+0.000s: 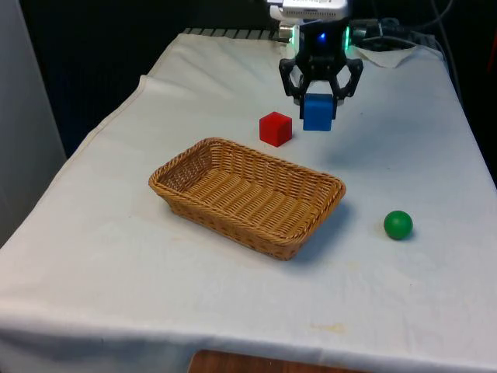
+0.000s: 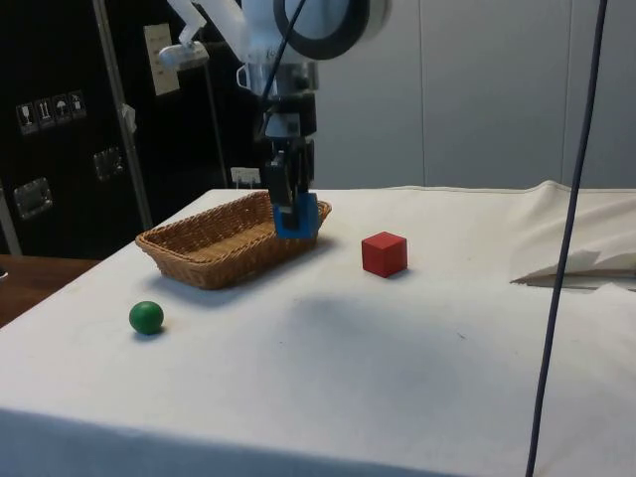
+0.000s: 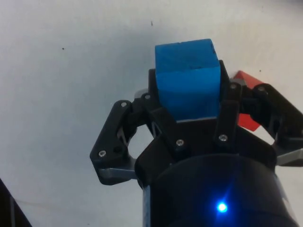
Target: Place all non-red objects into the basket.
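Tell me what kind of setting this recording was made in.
Probably a lab test bench: a cloth-covered table with only simple props, a wicker basket, a red cube, a green ball, and a gripper holding a blue cube.

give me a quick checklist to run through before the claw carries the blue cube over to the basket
1. Grip on the blue cube: the claw is shut on it and the cube hangs clear of the cloth. Ok.
2. Cube seated squarely: it sits between the fingers in the wrist view, with no obvious tilt. Ok.
3. Wicker basket: upright, nothing inside, room for the cube. Ok.
4. Path to the basket: the red cube stands on the cloth near the route, below the held cube. Probably ok if height is kept.
5. Red cube stays out of the basket: it is on the cloth. Ok.
6. Green ball: on the cloth, outside the basket. Ok.
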You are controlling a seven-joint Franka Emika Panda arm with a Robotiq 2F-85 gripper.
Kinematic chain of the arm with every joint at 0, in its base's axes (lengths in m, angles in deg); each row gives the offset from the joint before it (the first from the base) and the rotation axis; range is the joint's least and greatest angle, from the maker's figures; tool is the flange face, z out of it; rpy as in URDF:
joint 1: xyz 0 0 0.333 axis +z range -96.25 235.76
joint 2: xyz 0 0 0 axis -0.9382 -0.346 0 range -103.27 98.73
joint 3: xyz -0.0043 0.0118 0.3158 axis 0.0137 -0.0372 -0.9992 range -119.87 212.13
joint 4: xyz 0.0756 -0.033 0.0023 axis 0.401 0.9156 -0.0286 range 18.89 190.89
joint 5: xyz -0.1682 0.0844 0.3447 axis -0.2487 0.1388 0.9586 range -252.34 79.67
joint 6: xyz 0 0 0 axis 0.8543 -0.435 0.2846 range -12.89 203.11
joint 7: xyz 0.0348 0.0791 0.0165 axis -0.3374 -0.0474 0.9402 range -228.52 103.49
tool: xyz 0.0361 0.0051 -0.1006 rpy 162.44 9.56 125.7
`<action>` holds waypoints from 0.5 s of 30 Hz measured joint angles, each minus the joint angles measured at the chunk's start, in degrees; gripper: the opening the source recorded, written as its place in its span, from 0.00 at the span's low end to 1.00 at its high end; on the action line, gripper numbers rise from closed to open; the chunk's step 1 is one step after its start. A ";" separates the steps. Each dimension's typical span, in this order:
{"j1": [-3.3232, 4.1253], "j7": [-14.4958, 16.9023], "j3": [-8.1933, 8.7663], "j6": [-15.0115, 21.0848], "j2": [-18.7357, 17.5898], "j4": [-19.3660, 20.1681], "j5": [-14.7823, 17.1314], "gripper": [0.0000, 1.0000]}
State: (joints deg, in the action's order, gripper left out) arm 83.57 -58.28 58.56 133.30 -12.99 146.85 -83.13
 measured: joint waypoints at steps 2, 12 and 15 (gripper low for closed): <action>0.00 -0.29 0.11 -0.46 0.34 -0.23 -0.46 0.00; -0.17 -0.69 1.26 -2.75 1.83 -0.86 -1.83 0.00; -0.29 -0.29 2.35 -2.75 1.72 -0.86 -1.83 0.00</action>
State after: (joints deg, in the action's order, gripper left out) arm 83.28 -58.56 60.91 130.55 -11.27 145.99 -84.96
